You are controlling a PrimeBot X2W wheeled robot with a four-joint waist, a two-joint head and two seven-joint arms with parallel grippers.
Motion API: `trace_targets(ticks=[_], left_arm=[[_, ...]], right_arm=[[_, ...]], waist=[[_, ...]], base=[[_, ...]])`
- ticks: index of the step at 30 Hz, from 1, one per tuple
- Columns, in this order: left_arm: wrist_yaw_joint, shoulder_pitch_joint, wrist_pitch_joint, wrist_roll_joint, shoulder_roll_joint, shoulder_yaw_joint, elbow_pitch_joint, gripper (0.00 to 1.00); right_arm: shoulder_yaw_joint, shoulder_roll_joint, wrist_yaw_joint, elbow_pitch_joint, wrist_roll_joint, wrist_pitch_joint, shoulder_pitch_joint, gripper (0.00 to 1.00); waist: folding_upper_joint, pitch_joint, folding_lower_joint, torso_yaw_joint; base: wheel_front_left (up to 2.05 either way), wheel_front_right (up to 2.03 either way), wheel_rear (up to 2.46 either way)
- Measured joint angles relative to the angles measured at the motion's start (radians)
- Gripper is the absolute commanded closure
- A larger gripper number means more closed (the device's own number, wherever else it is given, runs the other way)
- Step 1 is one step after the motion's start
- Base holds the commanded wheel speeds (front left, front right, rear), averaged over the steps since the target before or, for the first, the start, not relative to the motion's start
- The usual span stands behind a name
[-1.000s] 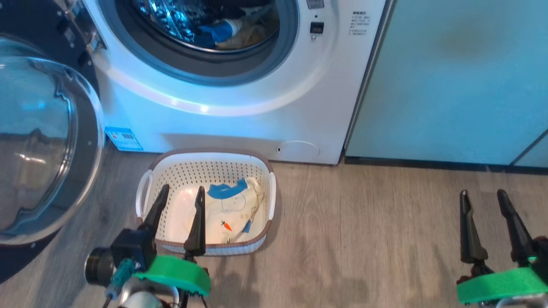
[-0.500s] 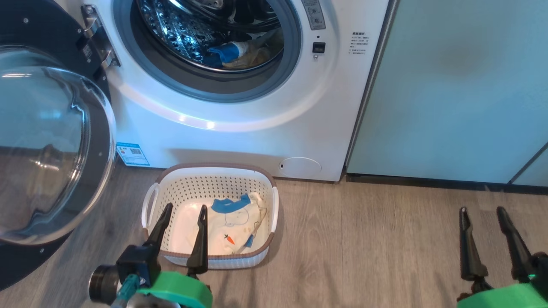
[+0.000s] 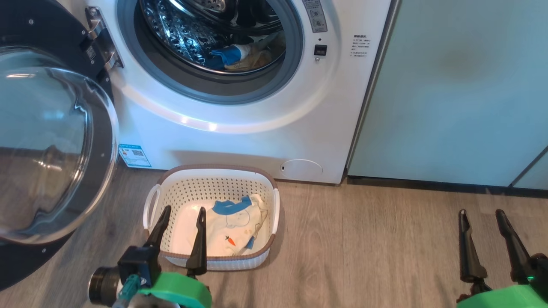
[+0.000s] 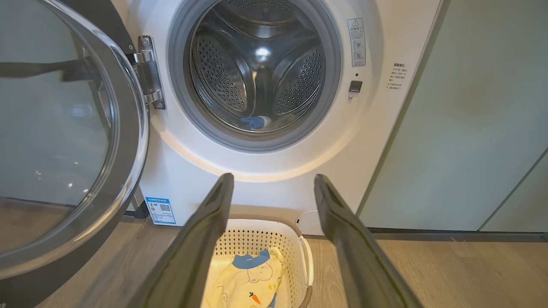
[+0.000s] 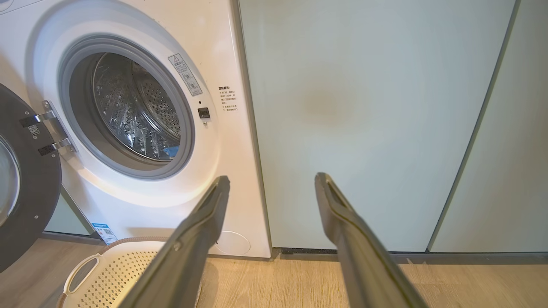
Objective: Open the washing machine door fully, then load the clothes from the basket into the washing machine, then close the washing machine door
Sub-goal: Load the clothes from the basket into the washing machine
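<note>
The washing machine (image 3: 257,137) stands white at the back with its grey-ringed drum mouth uncovered. The washing machine door (image 3: 105,141) hangs swung wide to the left, black rim around a glass bowl. A blue and cream garment (image 3: 233,55) lies inside the drum. On the floor in front sits the basket (image 3: 214,169), holding cream clothes (image 3: 237,224) with a blue collar and a carrot print. My left gripper (image 3: 184,209) hovers open over the basket's near left side, empty. My right gripper (image 3: 480,212) stands open over bare floor at the right. The left wrist view looks past the open left gripper (image 4: 274,176) at the basket (image 4: 299,248).
Pale teal cabinet panels (image 3: 449,94) stand right of the machine. Wood-look floor (image 3: 364,248) stretches between the basket and my right gripper. The open door takes up the left side. In the right wrist view the right gripper (image 5: 272,176) faces the cabinet panel (image 5: 364,128).
The head camera has tilted up, so the whole scene sits lower and more of the drum shows. Both grippers stay open and hold their places relative to the basket.
</note>
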Motion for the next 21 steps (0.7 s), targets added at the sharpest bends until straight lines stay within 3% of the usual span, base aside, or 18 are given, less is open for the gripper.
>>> trace_targets(ticks=[11, 21], left_arm=[[-0.001, -0.012, 0.002, -0.002, -0.011, -0.003, 0.048, 0.00], [-0.011, -0.135, 0.033, -0.043, -0.053, -0.021, 0.211, 0.00]], right_arm=[[-0.001, 0.000, 0.000, -0.001, 0.000, 0.001, 0.000, 0.00], [0.002, 0.001, 0.000, -0.008, 0.011, 0.001, -0.008, 0.00]], waist=[[0.0000, 0.017, 0.0000, 0.007], [0.0000, 0.097, 0.0000, -0.012]], base=[[0.00, 0.00, 0.00], [0.00, 0.00, 0.00]])
